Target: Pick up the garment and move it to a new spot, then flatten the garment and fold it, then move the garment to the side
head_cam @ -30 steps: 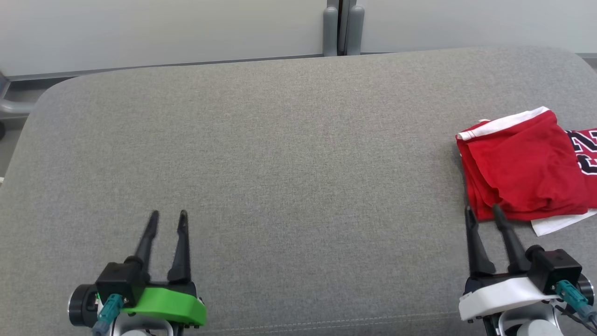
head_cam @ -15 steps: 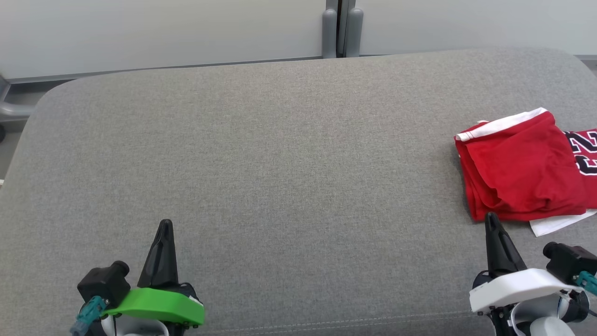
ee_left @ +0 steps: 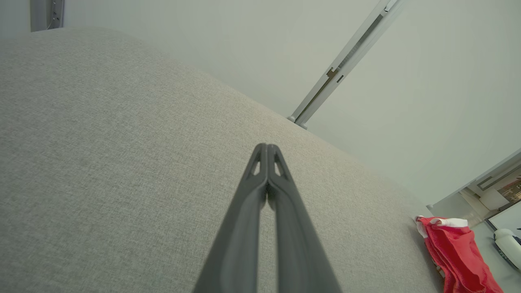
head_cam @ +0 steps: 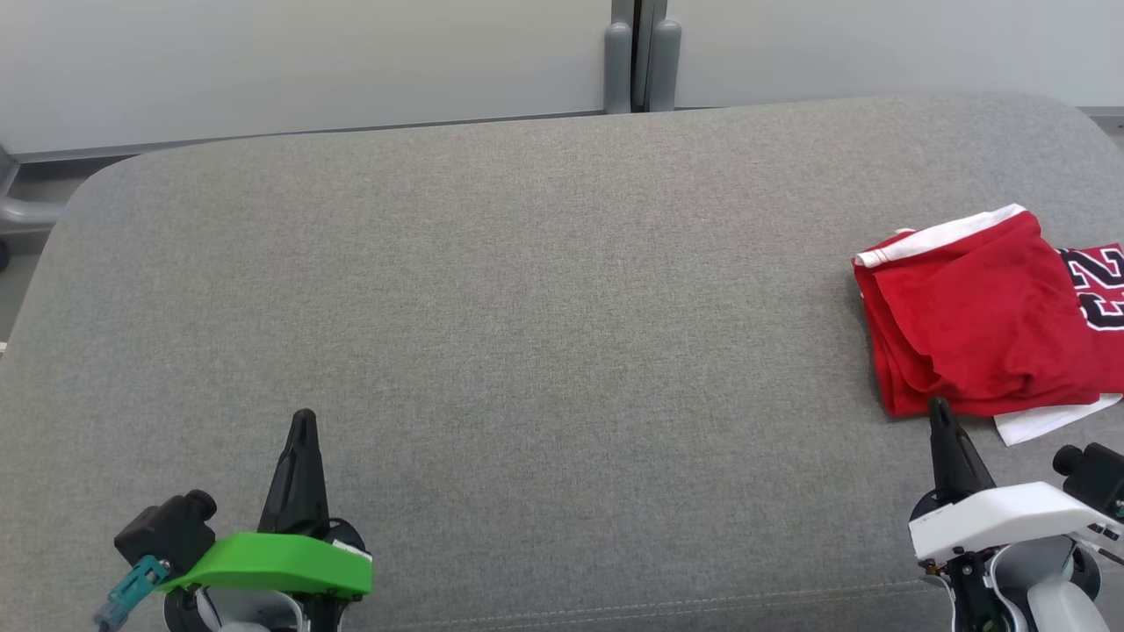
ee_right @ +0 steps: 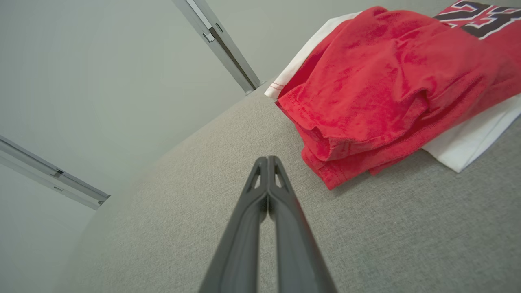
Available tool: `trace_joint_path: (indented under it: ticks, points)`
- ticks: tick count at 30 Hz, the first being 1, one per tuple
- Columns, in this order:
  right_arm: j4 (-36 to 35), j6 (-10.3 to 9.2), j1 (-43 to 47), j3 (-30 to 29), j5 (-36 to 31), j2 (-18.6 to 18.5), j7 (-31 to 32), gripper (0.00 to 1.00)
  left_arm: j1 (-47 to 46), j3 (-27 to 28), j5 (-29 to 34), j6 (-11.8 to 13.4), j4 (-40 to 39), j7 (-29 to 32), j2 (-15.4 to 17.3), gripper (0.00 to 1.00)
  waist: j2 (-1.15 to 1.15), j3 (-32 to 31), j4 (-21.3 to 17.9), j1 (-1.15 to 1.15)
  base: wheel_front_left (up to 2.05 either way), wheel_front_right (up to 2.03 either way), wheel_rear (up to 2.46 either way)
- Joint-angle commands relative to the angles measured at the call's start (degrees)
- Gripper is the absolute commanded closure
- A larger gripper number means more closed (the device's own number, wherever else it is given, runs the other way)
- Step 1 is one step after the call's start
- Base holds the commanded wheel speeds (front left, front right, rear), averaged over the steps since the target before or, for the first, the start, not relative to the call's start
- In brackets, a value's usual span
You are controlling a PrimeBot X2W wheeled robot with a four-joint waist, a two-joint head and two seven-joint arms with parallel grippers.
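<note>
Lying folded aside, the red jersey (head_cam: 975, 333) seems placed; left gripper (head_cam: 302, 426) and right gripper (head_cam: 941, 414), clenched empty, need only retreat.

The garment (head_cam: 975, 325) ran off the head view's right edge, so its far side was out of sight. The black-and-white lettering (head_cam: 1098, 290) on it was cut too short to read. A white layer (head_cam: 1041, 421) lay mostly hidden beneath the red folds. In the left wrist view the garment was small and clipped by the bottom edge.
</note>
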Motion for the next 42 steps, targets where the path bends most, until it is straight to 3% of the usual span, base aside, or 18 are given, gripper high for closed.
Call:
trace_joint_path:
  ticks: [1,42]
  points:
    - [-0.02,-0.01,-1.83,-0.58,2.69,-0.59,0.90,1.00,-1.76,0.35,-2.54,-0.53,-0.37,0.13,0.00,1.00,0.00,-0.05,-0.02,0.00,0.00,0.00,0.00]
    - [6.98,-0.01,-7.73,-6.74,30.61,-1.34,12.82,1.00,-3.69,1.94,-29.40,-3.56,1.57,2.08,-1.87,1.00,0.00,-1.11,-0.45,0.00,0.00,0.00,0.00]
